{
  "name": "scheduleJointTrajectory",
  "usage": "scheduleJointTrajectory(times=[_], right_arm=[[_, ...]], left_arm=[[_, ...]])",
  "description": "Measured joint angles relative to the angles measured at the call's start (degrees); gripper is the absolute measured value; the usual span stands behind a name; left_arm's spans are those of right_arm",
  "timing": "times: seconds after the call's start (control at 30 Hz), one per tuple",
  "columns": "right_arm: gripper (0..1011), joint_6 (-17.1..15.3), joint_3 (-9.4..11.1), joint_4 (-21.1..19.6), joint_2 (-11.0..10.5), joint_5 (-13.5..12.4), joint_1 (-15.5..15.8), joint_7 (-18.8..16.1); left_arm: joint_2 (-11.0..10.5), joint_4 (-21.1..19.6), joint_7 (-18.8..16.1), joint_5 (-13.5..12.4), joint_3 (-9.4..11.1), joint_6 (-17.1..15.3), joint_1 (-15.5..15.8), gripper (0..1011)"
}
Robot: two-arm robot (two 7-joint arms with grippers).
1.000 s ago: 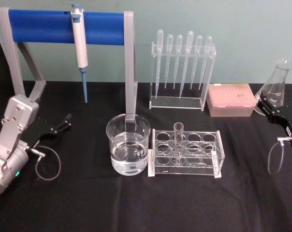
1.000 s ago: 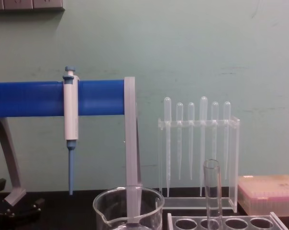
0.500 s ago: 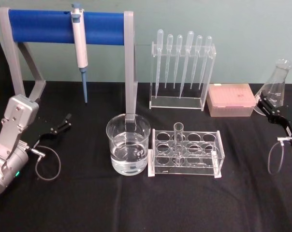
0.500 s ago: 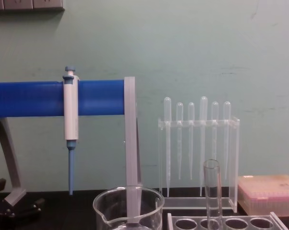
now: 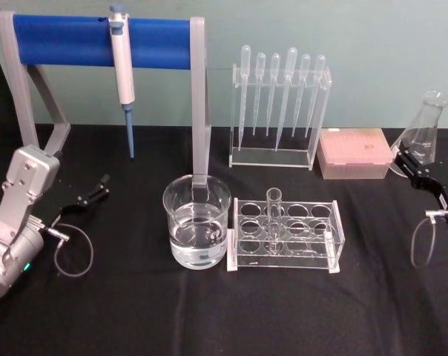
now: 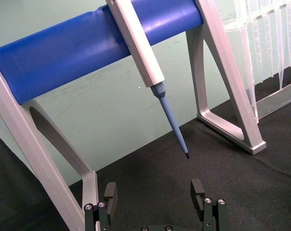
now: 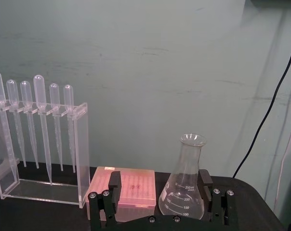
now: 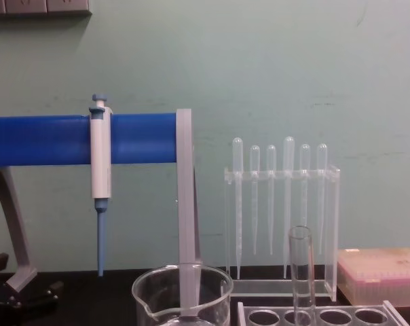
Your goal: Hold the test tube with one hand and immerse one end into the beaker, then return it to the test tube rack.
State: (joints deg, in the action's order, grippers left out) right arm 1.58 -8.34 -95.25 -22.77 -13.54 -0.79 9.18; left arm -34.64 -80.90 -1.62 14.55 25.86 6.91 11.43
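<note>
The test tube point(image 5: 273, 215) stands upright in a clear rack point(image 5: 285, 236) in the middle of the counter point(image 5: 209, 311). The beaker point(image 5: 196, 231), with what looks like water inside, sits just left of the rack. The left gripper point(image 5: 93, 194) waits far left and the right gripper point(image 5: 413, 167) far right, both with fingers spread and holding nothing.

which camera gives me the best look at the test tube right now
The head view: the whole test tube stands upright in the clear rack, right of the beaker. The chest view shows its upper part from the side, with the bottom cut off.
</note>
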Motion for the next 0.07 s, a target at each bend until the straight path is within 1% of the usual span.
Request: scheduleJointTrajectory(times=[0.07], right_arm=[[1003,0.0,0.0,0.0,0.0,0.0,0.0,0.0]], left_arm=[[0.0,0.0,0.0,0.0,0.0,0.0,0.0,1000]])
